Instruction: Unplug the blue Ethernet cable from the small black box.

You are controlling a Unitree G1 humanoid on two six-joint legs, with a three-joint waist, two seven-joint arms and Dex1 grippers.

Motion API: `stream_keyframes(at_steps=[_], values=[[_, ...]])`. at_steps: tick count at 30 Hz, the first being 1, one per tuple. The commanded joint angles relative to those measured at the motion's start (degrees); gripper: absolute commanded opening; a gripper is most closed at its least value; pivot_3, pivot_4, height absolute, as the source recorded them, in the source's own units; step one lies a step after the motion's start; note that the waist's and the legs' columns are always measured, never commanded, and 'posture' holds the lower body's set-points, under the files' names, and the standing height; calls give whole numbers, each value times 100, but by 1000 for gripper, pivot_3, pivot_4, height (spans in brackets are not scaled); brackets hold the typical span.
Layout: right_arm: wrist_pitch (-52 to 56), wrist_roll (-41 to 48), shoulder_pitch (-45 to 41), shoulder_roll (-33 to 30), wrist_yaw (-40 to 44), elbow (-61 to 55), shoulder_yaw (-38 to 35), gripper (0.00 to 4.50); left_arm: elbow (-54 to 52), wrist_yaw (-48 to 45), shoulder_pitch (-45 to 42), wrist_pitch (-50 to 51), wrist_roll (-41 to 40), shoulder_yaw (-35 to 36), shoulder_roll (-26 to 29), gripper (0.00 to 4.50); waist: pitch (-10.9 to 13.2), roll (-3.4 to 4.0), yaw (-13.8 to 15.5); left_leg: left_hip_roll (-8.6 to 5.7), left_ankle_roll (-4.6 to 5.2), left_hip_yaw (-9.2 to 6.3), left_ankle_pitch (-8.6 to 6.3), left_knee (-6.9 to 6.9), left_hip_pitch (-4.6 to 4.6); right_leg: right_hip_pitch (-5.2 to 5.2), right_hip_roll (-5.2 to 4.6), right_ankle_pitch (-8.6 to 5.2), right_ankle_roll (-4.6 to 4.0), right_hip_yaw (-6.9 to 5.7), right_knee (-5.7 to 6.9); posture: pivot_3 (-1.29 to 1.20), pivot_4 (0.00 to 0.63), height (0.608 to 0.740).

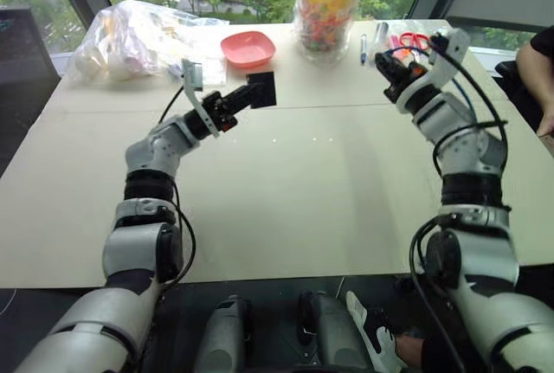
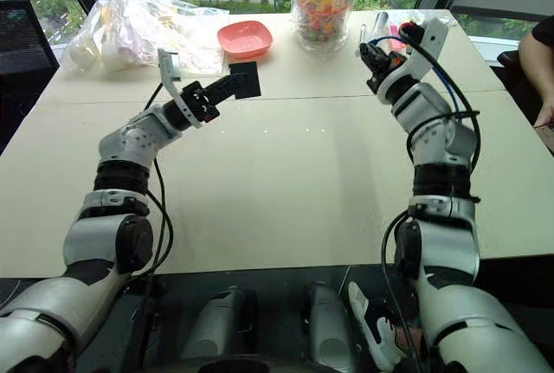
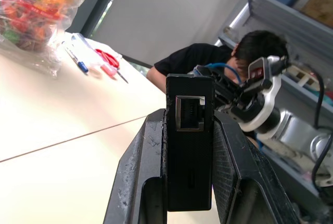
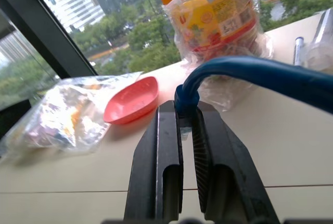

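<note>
Left tool (image 3: 190,130): clamped on the small black box (image 3: 189,146), held above the bench (image 1: 286,200), its port empty and facing outward between the fingers.
Right tool (image 4: 186,125): clamped on the plug end of the blue Ethernet cable (image 4: 250,73), raised well apart from the box; the cord arcs back along the right arm.
Bench, far edge: pink dish (image 1: 248,48), clear plastic bag (image 1: 138,37), candy jar (image 1: 327,5), pens (image 1: 363,47), red-handled scissors (image 1: 414,41).
Far right: seated person (image 3: 208,60).

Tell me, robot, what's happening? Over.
Left gripper shut on small matte-black box, port empty. Right gripper shut on thin blue Ethernet cable. Unplugged. Nothing between.
</note>
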Motion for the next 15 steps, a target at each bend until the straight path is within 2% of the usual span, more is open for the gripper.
stream_keyframes(at_steps=[1, 3, 5, 6, 7, 12, 13, 15], values=[[-513, -762, -368, -123, 327, 1069, 320, 49, -276, 258, 35, -1004, 512, -310, -81, 688, 0, 0, -4, 1, 1, 4, -1, -2, 1, 1, 3, 1, -2, 0, -1, 0, 150, 740], [-585, -1011, -346, -74, 405, 1484, 425, 49, -358, 417, 155, -1384, 741, -482, -155, 688, 0, -1, 3, 3, 1, 7, -1, -2, 2, 3, 7, 2, -4, 0, -3, 0, 150, 740], [-627, -1158, -316, -19, 460, 1778, 439, 849, -480, 555, 275, -1635, 864, -591, -240, 688, 0, -1, 5, 4, 1, 11, -1, -2, 2, 3, 5, 2, -4, 0, -2, 0, 150, 740], [-665, -1219, -299, 7, 480, 1886, 429, 1097, -545, 629, 332, -1723, 913, -632, -279, 688, 0, -1, 10, 3, 1, 13, 0, -1, 1, 2, 3, 3, -4, 1, -2, 0, 150, 740], [-691, -1271, -280, 30, 504, 1967, 418, 1501, -610, 680, 391, -1802, 969, -684, -315, 688, 0, 0, 12, 3, 1, 14, 0, 0, 0, 1, 0, 3, -4, 1, -1, 0, 150, 740], [-498, -1413, -199, 80, 564, 2080, 377, 4151, -852, 946, 598, -1990, 1125, -863, -493, 688, 0, 0, 21, 3, 1, 15, 0, 5, 0, 2, -5, 6, 2, 1, 0, 0, 150, 740], [-238, -1363, -150, 90, 681, 1970, 381, 4444, -850, 974, 613, -2014, 1142, -889, -516, 688, 0, 0, 21, 3, 1, 13, 0, 6, 0, 4, -5, 6, 3, 1, 0, 0, 150, 740], [754, -1083, 312, 97, 1262, 990, 591, 4444, -775, 1023, 635, -2153, 1254, -986, -559, 688, 0, 0, 21, 3, 1, 13, 0, 7, 1, 5, -5, 6, 3, 1, -1, 0, 150, 740]])
